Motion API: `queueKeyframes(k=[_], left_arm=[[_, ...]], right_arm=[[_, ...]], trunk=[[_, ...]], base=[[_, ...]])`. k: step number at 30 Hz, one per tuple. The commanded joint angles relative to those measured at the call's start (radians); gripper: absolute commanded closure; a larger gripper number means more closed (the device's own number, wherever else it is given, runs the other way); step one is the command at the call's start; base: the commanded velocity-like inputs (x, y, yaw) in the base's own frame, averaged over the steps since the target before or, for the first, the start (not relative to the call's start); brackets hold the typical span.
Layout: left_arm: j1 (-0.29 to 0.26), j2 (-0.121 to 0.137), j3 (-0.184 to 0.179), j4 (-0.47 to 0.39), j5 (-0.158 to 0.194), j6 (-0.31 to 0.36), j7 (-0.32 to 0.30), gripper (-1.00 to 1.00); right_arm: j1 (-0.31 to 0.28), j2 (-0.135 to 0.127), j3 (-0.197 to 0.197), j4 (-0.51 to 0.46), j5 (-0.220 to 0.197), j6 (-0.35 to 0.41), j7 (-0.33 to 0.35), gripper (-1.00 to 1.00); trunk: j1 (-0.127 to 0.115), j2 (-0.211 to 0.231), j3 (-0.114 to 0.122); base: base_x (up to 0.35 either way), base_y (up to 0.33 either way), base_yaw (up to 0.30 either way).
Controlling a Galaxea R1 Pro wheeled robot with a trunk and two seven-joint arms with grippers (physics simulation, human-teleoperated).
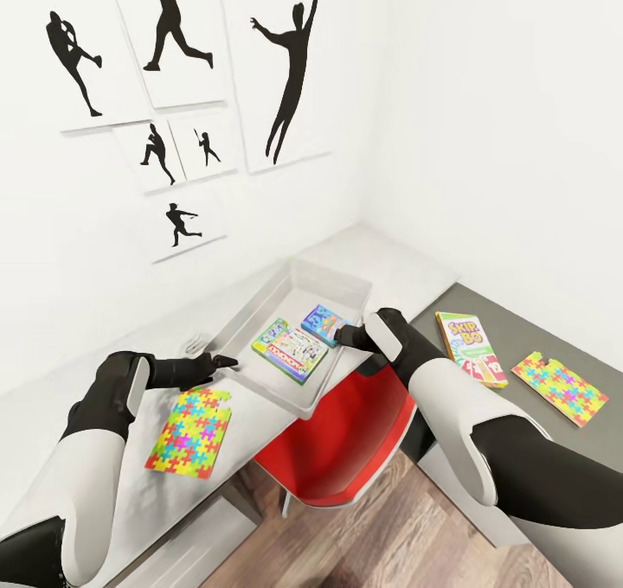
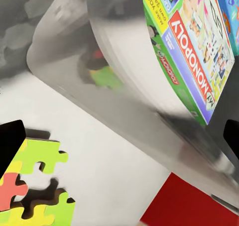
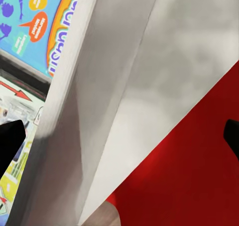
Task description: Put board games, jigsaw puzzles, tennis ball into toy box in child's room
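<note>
While you hold both arms at the toy box (image 1: pixel 260 298), the head view shows two board games already lying inside it: the Monopoly box (image 1: pixel 291 349) and a smaller blue game (image 1: pixel 324 324) just beside it. Your left gripper (image 1: pixel 227 361) sits at the box's near-left wall, and your right gripper (image 1: pixel 342 337) at its near-right rim. One jigsaw puzzle (image 1: pixel 189 432) lies on the table (image 1: pixel 52 415) just by your left forearm. The Skip-Bo game (image 1: pixel 470 348) and the second jigsaw puzzle (image 1: pixel 558 388) rest on the grey surface (image 1: pixel 519 329) to your right. A red chair (image 1: pixel 346 445) stands between your arms, tucked under the table edge.

In the left wrist view, your fingers are spread, dark tips at either edge of the frame, with the box's translucent corner (image 2: pixel 64 61) and the puzzle (image 2: pixel 35 186) between them; nothing is pinched. The Monopoly box (image 2: pixel 191 52) shows over the wall's rim.

In the right wrist view, the fingers are likewise apart and empty, facing the box wall (image 3: pixel 89 111) with the chair seat (image 3: pixel 199 176) beneath.

I judge you are between placements, with the nearer puzzle the likely next pick. It lies flat and thin, so you probably need to slide a finger under an edge. The tennis ball is not in view.
</note>
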Motion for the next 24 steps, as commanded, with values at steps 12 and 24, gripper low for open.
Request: queueKeyframes(k=[12, 24], left_arm=[[-0.001, 0.0, 0.001, -0.002, -0.026, 0.005, -0.005, -1.0], [-0.001, 0.001, 0.012, -0.002, -0.026, 0.005, -0.006, -1.0]], right_arm=[[-0.001, -0.002, 0.007, -0.001, -0.009, 0.003, 0.003, -1.0], [-0.001, 0.0, 0.007, -0.001, -0.009, 0.003, 0.004, -1.0]], trunk=[[0.001, -0.002, 0.001], [0.001, -0.002, 0.02]], base=[[0.0, 0.0, 0.0], [0.0, 0.0, 0.0]])
